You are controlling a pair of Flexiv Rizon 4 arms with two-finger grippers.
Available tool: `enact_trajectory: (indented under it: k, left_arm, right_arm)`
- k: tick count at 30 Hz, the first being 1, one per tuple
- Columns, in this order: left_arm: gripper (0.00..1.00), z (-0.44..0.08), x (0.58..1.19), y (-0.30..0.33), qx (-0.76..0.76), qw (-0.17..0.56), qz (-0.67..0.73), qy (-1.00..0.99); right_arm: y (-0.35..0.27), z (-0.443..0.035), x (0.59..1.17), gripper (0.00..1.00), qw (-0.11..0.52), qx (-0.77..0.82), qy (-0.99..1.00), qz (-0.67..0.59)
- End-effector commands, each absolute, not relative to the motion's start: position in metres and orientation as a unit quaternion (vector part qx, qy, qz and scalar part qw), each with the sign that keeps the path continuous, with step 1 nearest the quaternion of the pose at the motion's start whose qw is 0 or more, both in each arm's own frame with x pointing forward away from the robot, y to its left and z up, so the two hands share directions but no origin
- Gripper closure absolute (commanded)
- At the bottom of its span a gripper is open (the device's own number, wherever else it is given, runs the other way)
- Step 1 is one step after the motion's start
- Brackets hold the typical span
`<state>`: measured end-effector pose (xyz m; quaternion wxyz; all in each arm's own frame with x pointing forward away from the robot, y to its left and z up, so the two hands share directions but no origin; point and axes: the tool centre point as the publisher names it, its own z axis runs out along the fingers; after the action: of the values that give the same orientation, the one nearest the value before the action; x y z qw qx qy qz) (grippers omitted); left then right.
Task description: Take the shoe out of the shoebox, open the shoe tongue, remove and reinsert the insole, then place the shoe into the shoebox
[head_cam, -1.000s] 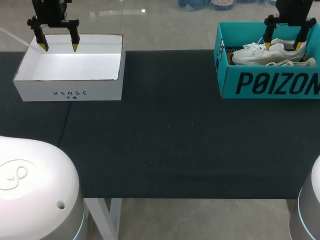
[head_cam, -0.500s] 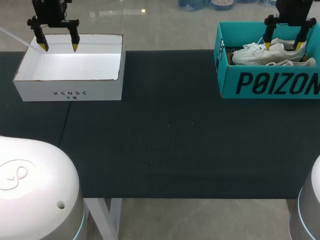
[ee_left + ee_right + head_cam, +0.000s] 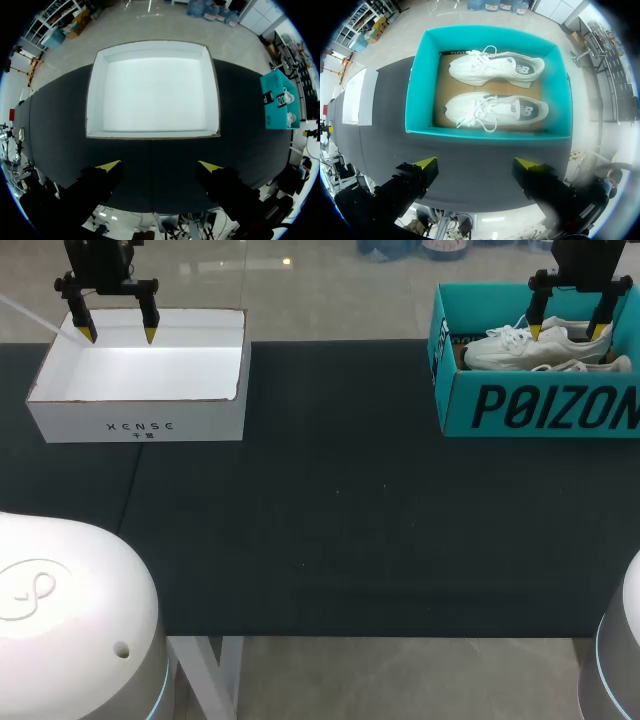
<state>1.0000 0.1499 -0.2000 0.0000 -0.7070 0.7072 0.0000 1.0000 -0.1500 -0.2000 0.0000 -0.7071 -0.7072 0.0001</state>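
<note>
Black mat (image 3: 330,530) was seen under the teal shoebox (image 3: 540,405), shoes (image 3: 495,110) tucked inside; right gripper (image 3: 567,332) was held spread above it, left gripper (image 3: 119,337) spread well away.

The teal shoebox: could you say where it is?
Head view: the teal shoebox sits at the table's far right, holding two white shoes, beneath the right gripper.

Two shoes (image 3: 495,67) (image 3: 495,109), two boxes (image 3: 540,405) (image 3: 135,425)
</note>
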Motion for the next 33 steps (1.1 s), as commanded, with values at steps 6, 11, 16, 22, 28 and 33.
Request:
enact_trajectory:
  k: [6, 11, 16, 22, 28, 33]
  left_arm:
    - [0.00, -0.200, 1.000, 0.150, -0.707, 0.000, 0.000, 0.707]
    - [0.00, -0.200, 1.000, 0.150, -0.707, 0.000, 0.000, 0.707]
    - [0.00, -0.200, 1.000, 0.150, -0.707, 0.000, 0.000, 0.707]
    - [0.00, -0.200, 1.000, 0.150, -0.707, 0.000, 0.000, 0.707]
    - [0.00, -0.200, 1.000, 0.150, -0.707, 0.000, 0.000, 0.707]
    - [0.00, -0.200, 1.000, 0.150, -0.707, 0.000, 0.000, 0.707]
  right_arm:
    - [-0.154, -0.197, 1.007, 0.00, 0.003, -0.705, -0.709, -0.010]
    - [-0.188, -0.195, 1.034, 0.00, 0.001, -0.702, -0.712, -0.014]
    - [-0.237, -0.204, 1.054, 0.00, 0.009, -0.713, -0.701, -0.013]
    - [-0.276, -0.219, 1.066, 0.00, -0.015, -0.705, -0.709, -0.020]
    - [-0.286, -0.236, 1.057, 0.00, 0.003, -0.687, -0.726, -0.034]
    - [-0.295, -0.251, 1.048, 0.00, 0.000, -0.691, -0.722, -0.029]
